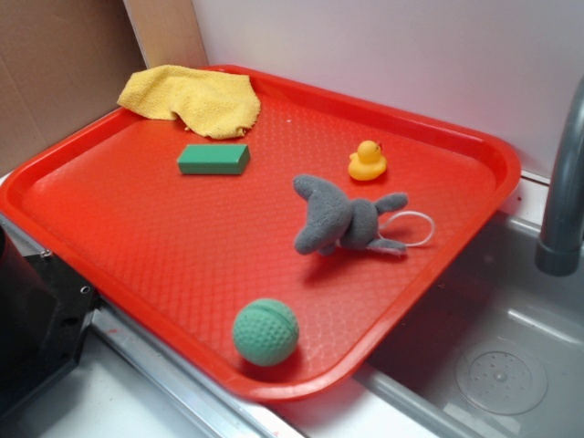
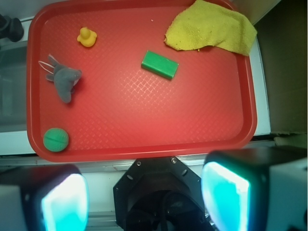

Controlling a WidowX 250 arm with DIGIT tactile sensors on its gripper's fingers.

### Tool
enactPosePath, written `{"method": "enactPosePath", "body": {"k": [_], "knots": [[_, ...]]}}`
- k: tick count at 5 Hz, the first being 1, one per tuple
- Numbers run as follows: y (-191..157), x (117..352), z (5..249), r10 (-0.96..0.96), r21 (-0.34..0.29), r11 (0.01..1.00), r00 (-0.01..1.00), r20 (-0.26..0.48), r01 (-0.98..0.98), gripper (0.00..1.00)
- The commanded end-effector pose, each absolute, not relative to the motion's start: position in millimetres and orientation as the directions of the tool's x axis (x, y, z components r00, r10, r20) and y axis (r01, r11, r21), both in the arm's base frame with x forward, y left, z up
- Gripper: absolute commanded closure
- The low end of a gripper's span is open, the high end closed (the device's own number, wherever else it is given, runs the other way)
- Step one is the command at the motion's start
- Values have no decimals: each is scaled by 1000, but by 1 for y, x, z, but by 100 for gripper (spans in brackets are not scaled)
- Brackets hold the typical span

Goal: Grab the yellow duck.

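Red tray (image 1: 474,146) carrying a yellow cloth (image 1: 193,99), grey plush (image 1: 342,219), green ball (image 1: 265,332), green block (image 1: 213,159) and the duck (image 1: 367,161), which stands upright near the far rim, just beyond the plush. Gripper (image 2: 144,192) spread wide and empty, above the tray's near edge, well apart from the duck (image 2: 86,37). Approach not yet begun; next, travel across the tray and descend astride the duck, clear of the plush.

red tray (image 1: 137,246), yellow duck (image 1: 367,161) near its far edge, grey plush toy (image 1: 342,222) just beside, green ball (image 1: 265,332) at near rim
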State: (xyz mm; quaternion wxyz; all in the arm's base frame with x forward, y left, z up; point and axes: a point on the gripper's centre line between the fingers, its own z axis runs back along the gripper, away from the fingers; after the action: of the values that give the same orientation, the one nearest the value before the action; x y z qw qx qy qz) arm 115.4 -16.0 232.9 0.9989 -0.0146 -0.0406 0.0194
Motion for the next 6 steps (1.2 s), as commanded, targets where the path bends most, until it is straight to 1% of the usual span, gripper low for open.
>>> {"method": "enactPosePath", "body": {"k": [1, 2, 3, 4, 5, 6], "knots": [[-19, 151, 217, 0, -9, 1000, 992, 124, 1, 0], [-30, 175, 200, -20, -13, 1000, 983, 181, 23, 0], [-46, 200, 182, -78, -19, 996, 972, 222, 85, 0], [-60, 228, 162, -90, -26, 995, 968, 235, 98, 0], [-71, 255, 137, -59, -28, 997, 974, 219, 67, 0], [-79, 278, 111, -50, -62, 996, 980, 193, 63, 0]]}}
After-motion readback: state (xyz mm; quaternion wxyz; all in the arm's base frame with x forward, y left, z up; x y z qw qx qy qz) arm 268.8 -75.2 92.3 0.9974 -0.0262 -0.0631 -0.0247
